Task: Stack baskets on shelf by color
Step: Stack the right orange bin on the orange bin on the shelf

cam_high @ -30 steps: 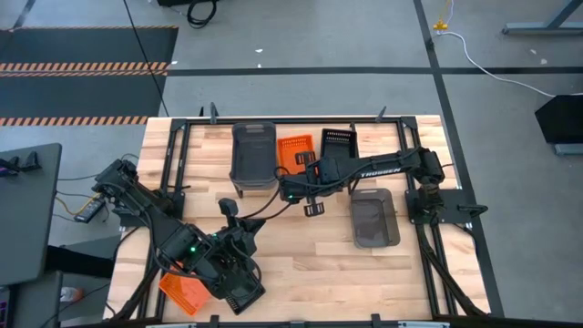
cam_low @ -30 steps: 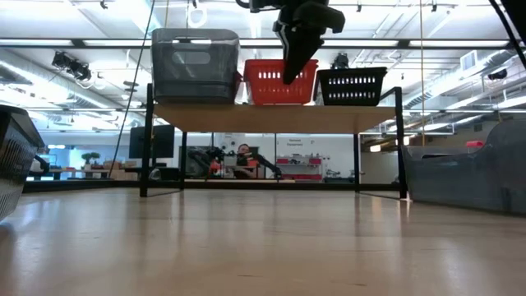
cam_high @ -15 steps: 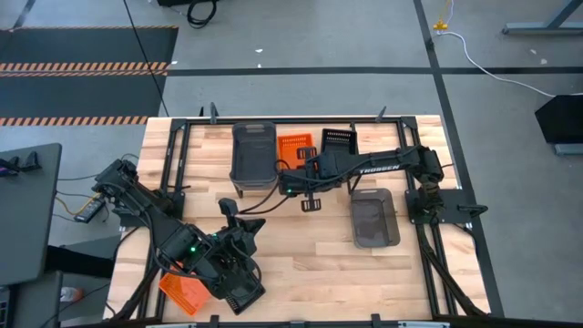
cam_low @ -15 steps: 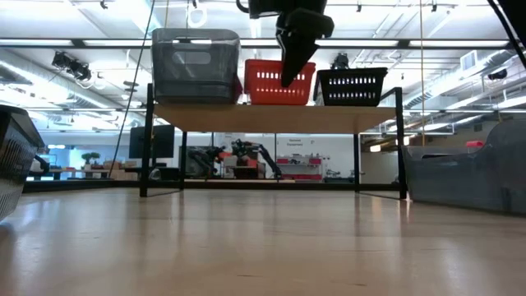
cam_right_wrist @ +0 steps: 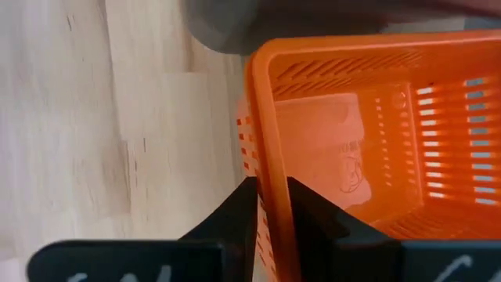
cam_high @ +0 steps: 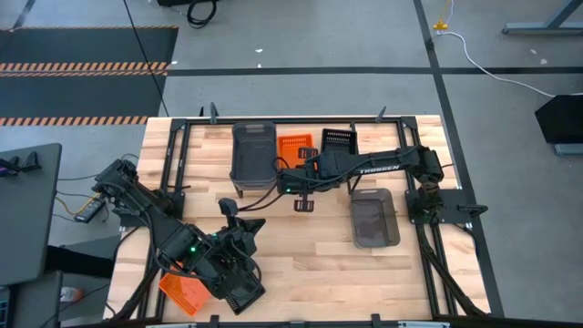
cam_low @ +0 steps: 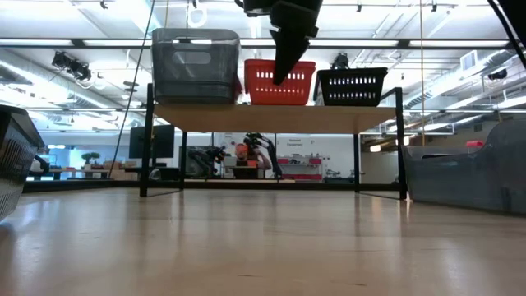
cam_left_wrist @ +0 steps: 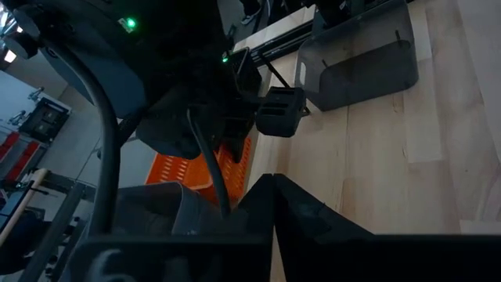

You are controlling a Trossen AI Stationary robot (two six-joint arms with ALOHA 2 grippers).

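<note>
Right wrist view: right gripper pinched on rim of orange mesh basket atop shelf; slip or snag could tip it; left gripper, fingers shut, near counter edge.

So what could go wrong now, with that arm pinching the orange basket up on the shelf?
The right hand grips only the thin rim of the orange basket, so the basket might tilt or slip as it moves. It sits tightly between the grey basket and the black basket on the shelf, so a sideways nudge could shove a neighbour.
</note>
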